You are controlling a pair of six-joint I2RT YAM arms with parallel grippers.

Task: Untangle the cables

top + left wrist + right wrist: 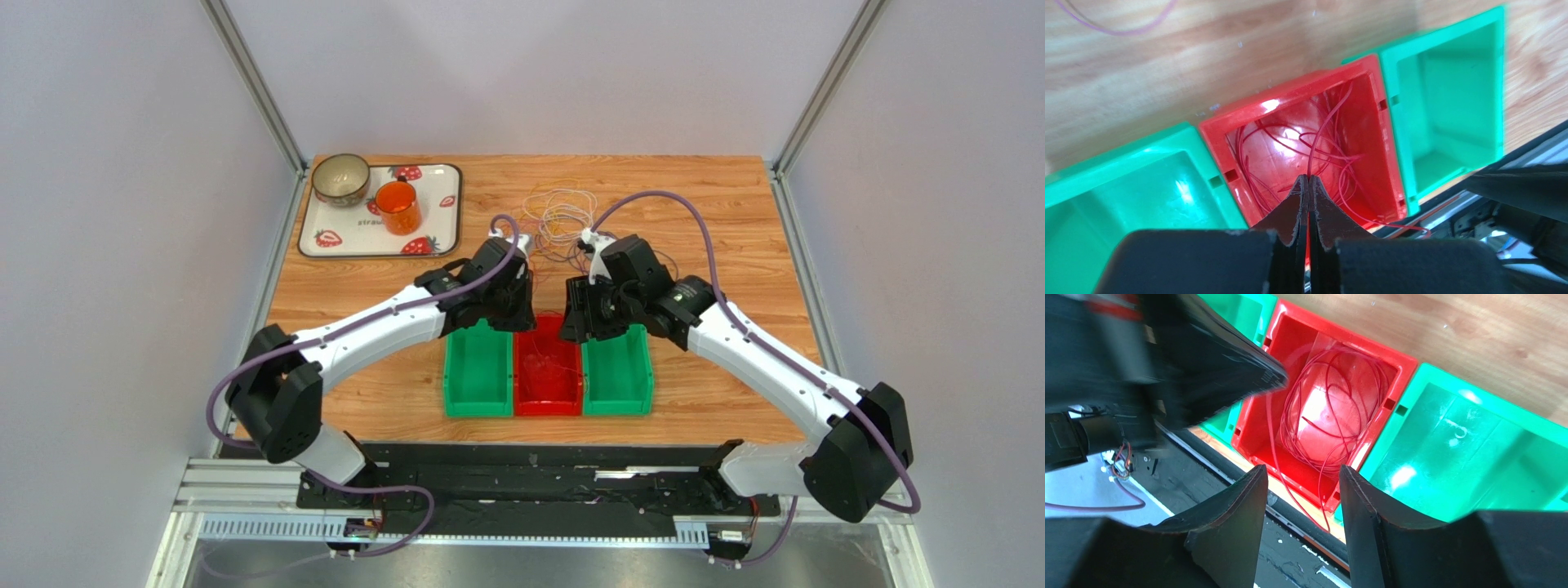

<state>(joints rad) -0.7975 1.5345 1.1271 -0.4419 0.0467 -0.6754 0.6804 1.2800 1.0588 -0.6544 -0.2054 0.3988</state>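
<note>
Both arms reach forward from their bases and bend inward, so the wrists meet nose to nose above the middle of a row of three containers on the wooden table (736, 221). The left gripper (1309, 179) points down into the red plastic bin (1287, 97). Its two dark fingers are pressed together and pinch a strand of the thin orange-red cable (1278, 144), which rises from the fingertips across the bin's interior. The right gripper (1303, 471) hangs over the same bin's rim with its fingers spread apart and nothing between them.

The rest of the orange-red cable lies in loose loops on the red bin's floor. One strand trails over the rim on the side nearest the arm bases. Two green plastic bins (478, 374) stand touching the red one, one on each side.

Beyond the grippers, a loose tangle of thin pale and dark cables (564, 221) lies on the bare wood, apart from the bins. At the far left corner a white strawberry-printed tray (429, 233) holds a round bowl (341, 179) and an orange cup (398, 208).
</note>
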